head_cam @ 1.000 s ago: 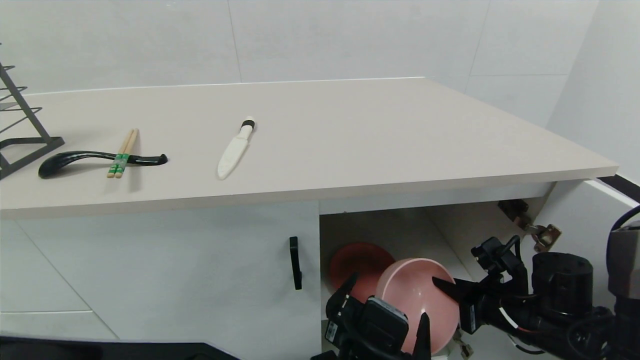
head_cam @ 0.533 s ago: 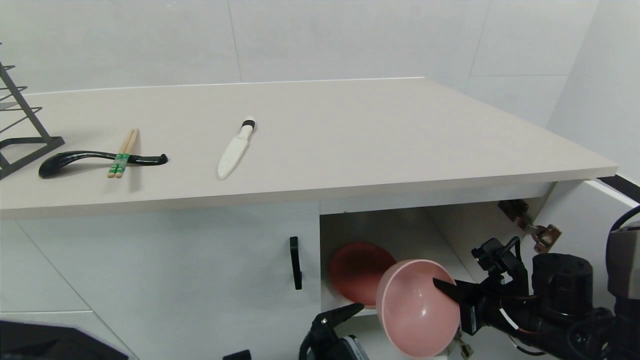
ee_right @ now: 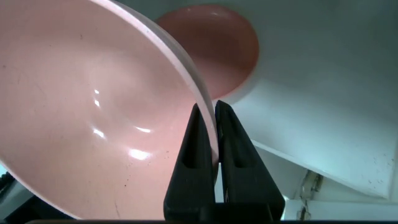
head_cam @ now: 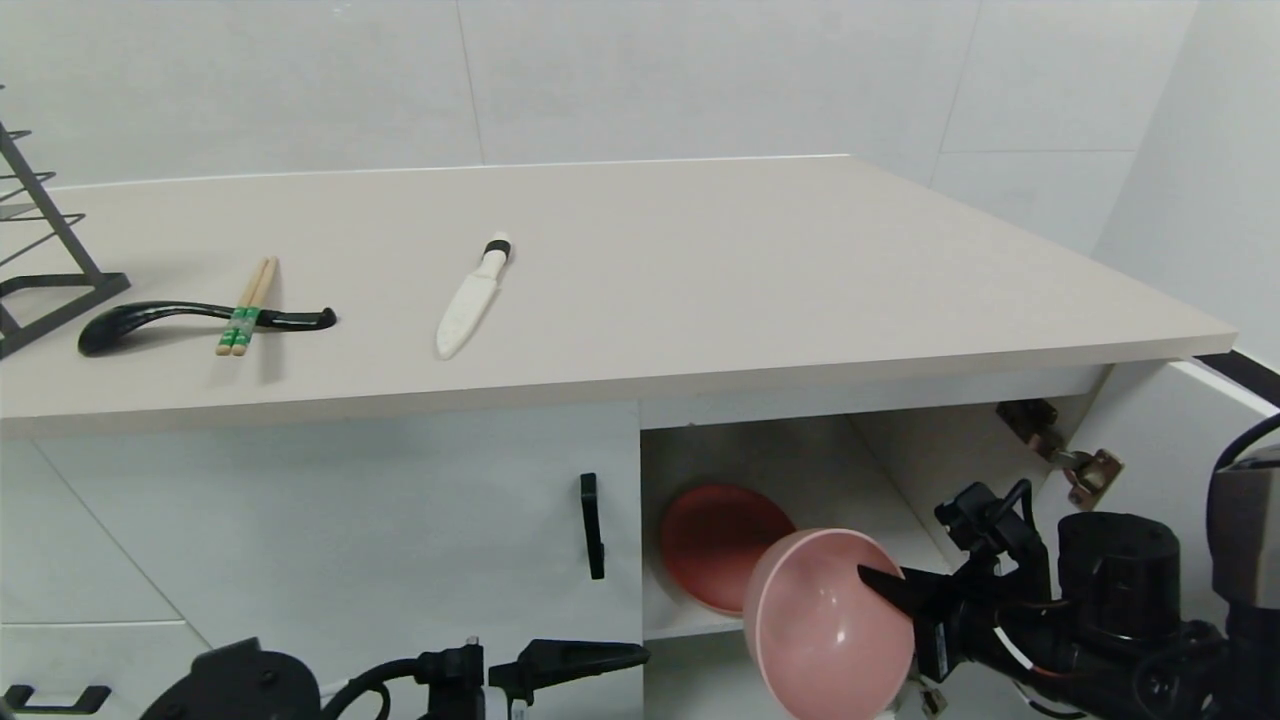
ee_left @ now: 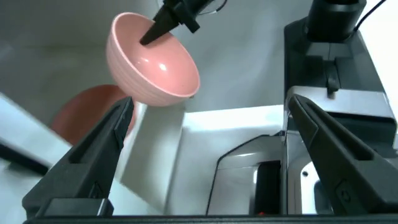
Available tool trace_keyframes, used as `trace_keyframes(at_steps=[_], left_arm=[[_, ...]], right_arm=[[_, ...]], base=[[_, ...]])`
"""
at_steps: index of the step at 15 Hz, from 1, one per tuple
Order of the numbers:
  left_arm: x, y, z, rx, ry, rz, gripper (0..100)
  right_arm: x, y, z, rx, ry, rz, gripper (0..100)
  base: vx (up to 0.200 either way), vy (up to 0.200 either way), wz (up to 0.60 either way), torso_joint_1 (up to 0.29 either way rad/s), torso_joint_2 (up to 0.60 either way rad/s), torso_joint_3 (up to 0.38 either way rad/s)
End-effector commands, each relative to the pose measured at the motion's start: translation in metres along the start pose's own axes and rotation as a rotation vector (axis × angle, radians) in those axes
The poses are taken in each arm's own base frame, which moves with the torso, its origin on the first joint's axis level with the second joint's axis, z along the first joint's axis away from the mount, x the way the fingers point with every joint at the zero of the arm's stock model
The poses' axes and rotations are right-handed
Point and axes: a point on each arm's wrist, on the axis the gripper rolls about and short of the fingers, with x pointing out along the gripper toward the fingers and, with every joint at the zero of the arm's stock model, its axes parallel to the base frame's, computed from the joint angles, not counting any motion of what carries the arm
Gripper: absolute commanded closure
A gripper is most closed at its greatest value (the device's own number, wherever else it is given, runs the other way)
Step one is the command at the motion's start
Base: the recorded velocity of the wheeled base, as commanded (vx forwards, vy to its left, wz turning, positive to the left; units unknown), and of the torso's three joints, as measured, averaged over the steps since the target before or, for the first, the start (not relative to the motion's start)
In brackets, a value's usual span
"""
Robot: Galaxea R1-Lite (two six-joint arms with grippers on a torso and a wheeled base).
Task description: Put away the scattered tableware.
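Note:
A pink bowl [head_cam: 825,630] hangs tilted in front of the open cabinet, and my right gripper [head_cam: 885,592] is shut on its rim. In the right wrist view the two fingers [ee_right: 200,140] pinch the rim of the bowl [ee_right: 93,112]. A red plate [head_cam: 718,545] leans inside the cabinet on the shelf [head_cam: 800,470]. My left gripper [head_cam: 575,660] is low, left of the bowl, open and holding nothing; from its wrist I see the bowl [ee_left: 152,62] and the plate [ee_left: 84,115] beyond its spread fingers [ee_left: 93,162]. On the counter lie a white knife [head_cam: 470,297], chopsticks [head_cam: 245,308] and a black spoon [head_cam: 190,318].
A dark wire rack [head_cam: 40,250] stands at the counter's left end. The left cabinet door with a black handle [head_cam: 592,525] is closed. The right cabinet door [head_cam: 1190,420] is swung open beside my right arm.
My left gripper has pulled away from beside the bowl, to the left. The right gripper with the bowl has barely moved.

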Motion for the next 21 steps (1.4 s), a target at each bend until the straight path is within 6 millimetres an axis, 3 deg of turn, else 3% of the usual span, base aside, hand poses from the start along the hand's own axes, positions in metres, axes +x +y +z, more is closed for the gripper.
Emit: trace_keyframes(at_steps=[1,5,10,14,19,21], left_arm=[[-0.009,0.001,0.006,0.022,-0.03,0.018,0],[-0.008,0.001,0.004,0.069,-0.018,0.019,0],[-0.013,0.002,0.011,0.112,-0.054,0.037,0],[-0.037,0.002,0.035,0.157,-0.184,0.094,0],[-0.074,0.002,0.037,0.121,-0.119,0.164,0],[-0.101,-0.001,0.04,0.112,-0.131,0.239,0]], right_arm=[[0.004,0.001,0.001,-0.002,-0.006,0.009,100],[0.039,0.0,-0.005,-0.005,0.007,0.032,100],[0.067,-0.006,-0.005,-0.01,-0.018,0.032,100],[0.091,-0.01,0.001,-0.008,-0.071,0.036,100],[0.114,-0.015,0.0,0.065,-0.102,0.039,100],[0.118,-0.015,-0.003,0.066,-0.094,0.04,100]], base=[[0.0,0.0,0.0,0.0,0.0,0.0],[0.0,0.0,0.0,0.0,0.0,0.0],[0.0,0.0,0.0,0.0,0.0,0.0],[0.0,0.0,0.0,0.0,0.0,0.0],[0.0,0.0,0.0,0.0,0.0,0.0],[0.0,0.0,0.0,0.0,0.0,0.0]])
